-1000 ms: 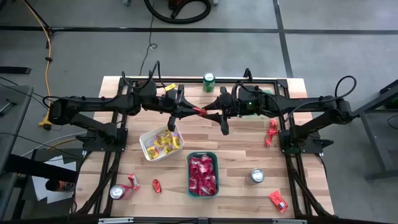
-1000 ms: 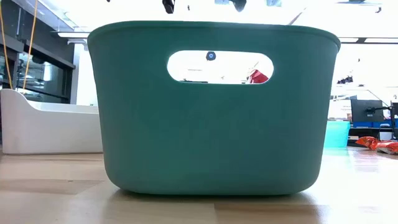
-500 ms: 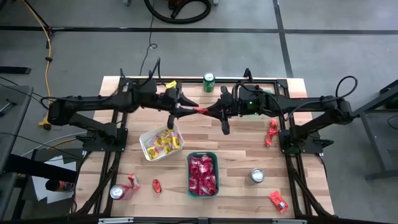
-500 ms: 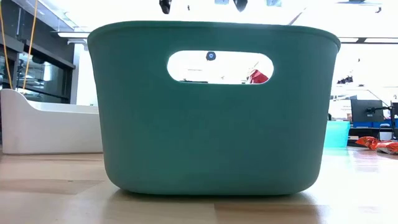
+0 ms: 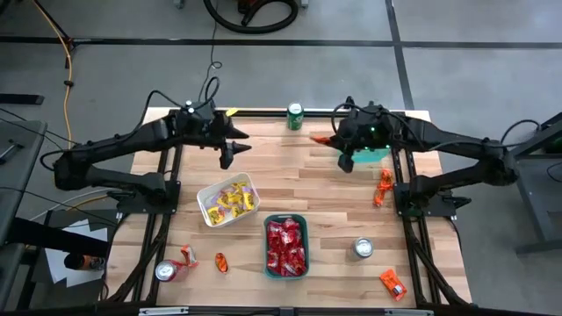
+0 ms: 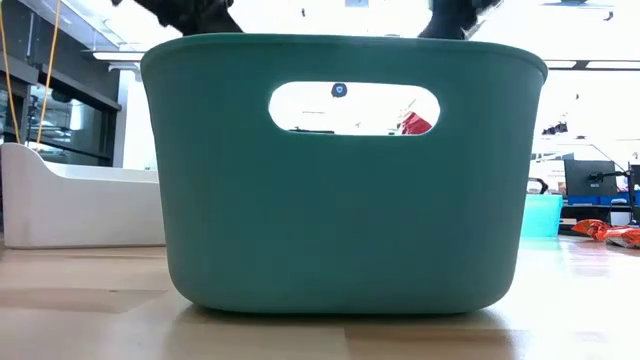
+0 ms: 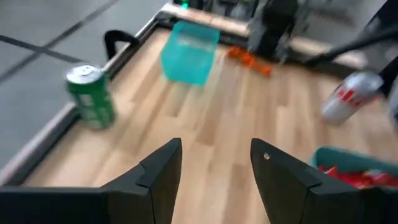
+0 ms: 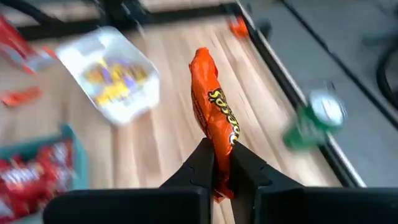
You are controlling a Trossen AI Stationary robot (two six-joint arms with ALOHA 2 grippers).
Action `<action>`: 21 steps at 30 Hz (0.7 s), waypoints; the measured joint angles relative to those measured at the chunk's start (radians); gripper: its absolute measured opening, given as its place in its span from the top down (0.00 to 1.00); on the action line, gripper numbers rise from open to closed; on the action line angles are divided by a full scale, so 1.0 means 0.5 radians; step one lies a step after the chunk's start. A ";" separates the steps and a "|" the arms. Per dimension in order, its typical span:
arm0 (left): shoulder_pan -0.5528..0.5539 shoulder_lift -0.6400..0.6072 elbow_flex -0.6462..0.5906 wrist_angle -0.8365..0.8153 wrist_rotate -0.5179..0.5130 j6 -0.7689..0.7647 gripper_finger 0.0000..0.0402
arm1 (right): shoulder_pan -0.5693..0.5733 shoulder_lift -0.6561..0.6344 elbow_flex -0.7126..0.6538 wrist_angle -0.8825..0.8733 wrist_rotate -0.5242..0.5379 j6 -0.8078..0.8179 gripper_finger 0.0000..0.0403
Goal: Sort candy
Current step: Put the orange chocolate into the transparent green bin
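I've got an orange candy (image 8: 215,127) pinched upright in the right gripper (image 8: 219,167), up over the table's far right, near the green can (image 5: 295,116). My left gripper (image 7: 211,163) hangs spread and empty over the far left. Yellow candy sits in the white tray (image 5: 207,213), red in the green tray (image 5: 303,219); strays lie along the near edge and right side.

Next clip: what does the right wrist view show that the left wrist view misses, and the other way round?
Only the right wrist view: the right gripper shut on an orange candy packet, and the white tray of yellow candy.
Only the left wrist view: the left gripper open and empty, a small teal bin, a silver can.
Both: the green can, the teal tray of red candy, the wooden table.
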 joint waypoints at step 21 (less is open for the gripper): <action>-0.106 -0.144 -0.417 0.524 0.053 -0.338 0.56 | -0.770 -0.310 -0.957 -0.117 0.182 0.690 0.86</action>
